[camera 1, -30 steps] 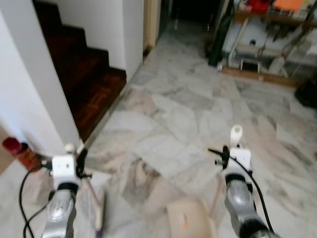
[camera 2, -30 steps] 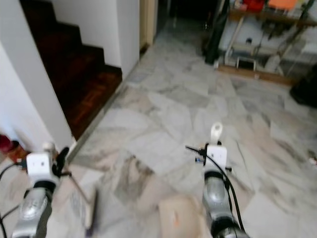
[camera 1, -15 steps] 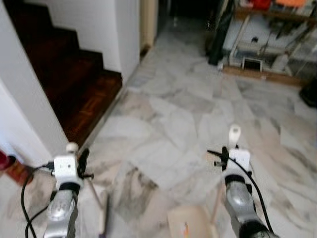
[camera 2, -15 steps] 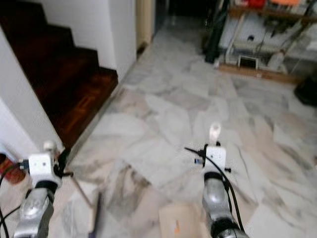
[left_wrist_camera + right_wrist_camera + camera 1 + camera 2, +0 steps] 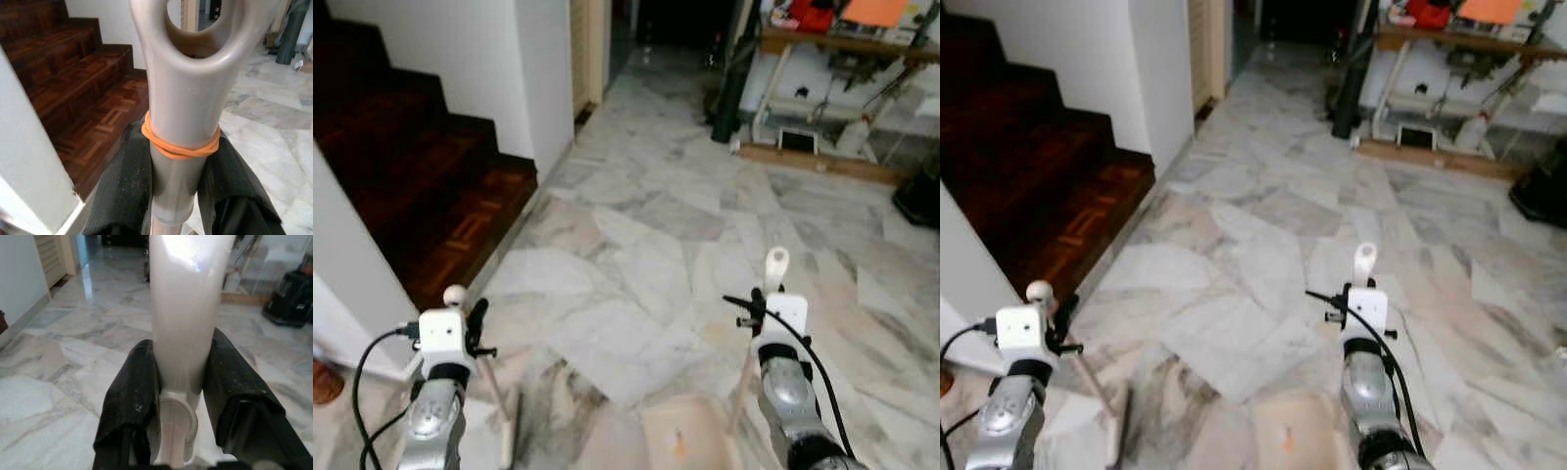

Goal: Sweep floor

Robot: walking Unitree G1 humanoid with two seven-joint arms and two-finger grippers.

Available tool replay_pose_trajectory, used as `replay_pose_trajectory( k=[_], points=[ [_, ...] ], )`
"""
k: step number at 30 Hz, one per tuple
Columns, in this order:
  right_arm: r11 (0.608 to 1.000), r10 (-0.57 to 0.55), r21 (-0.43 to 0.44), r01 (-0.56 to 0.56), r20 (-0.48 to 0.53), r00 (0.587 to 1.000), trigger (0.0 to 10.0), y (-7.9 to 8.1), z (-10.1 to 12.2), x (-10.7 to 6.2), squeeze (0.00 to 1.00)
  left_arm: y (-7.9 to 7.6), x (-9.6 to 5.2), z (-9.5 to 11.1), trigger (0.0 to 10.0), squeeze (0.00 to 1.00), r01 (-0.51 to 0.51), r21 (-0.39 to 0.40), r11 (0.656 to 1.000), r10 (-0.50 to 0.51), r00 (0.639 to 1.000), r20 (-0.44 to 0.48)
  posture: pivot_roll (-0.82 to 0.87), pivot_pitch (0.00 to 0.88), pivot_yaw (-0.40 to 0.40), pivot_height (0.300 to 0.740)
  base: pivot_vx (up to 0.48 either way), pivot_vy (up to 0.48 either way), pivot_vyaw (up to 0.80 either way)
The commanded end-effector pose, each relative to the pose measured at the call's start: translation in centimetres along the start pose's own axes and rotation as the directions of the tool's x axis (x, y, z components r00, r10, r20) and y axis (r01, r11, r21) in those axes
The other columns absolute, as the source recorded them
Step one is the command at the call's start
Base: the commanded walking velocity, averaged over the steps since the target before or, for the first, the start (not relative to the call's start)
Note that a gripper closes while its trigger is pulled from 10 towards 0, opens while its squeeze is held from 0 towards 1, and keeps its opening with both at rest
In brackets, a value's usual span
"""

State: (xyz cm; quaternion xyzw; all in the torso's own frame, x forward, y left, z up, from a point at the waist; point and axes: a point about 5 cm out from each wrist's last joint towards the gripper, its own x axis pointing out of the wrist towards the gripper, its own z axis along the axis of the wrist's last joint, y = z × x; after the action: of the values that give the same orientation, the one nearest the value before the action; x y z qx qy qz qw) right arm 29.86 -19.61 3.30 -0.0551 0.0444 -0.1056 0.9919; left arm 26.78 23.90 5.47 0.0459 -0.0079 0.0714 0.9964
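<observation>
My left gripper [image 5: 178, 161] is shut on the grey broom handle [image 5: 181, 122], which has an orange rubber band [image 5: 178, 147] around it and a hanging hole at its top. In the left eye view the broom stick [image 5: 494, 377] slants down to the broom head [image 5: 507, 441] on the marble floor [image 5: 636, 235]. My right gripper [image 5: 181, 382] is shut on the cream dustpan handle [image 5: 183, 308]. The beige dustpan [image 5: 680, 441] sits low between my two arms, and its handle tip [image 5: 775, 264] stands above my right wrist.
Dark wooden stairs [image 5: 411, 186] and a white wall [image 5: 352, 264] lie on the left. A doorway [image 5: 675, 20] opens straight ahead. A cluttered wooden shelf [image 5: 842, 88], a dark green upright object [image 5: 732, 83] and a black item [image 5: 920, 196] stand at the far right.
The whole view has shifted forward, so the stairs slid left and the shelf came closer. Both grippers keep their hold and the same pose.
</observation>
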Motion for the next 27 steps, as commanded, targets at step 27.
replay_pose_trajectory(
  k=[27],
  points=[
    [1.0,-0.018,0.006,0.018,0.004,1.0,10.0,-0.46,0.11,0.1,0.0,-0.63,0.55,0.81,10.0,0.0,0.023,0.002,1.0,-0.023,0.999,0.041,0.01,0.0,-0.023,0.74,0.366,0.0,0.0]
  ],
)
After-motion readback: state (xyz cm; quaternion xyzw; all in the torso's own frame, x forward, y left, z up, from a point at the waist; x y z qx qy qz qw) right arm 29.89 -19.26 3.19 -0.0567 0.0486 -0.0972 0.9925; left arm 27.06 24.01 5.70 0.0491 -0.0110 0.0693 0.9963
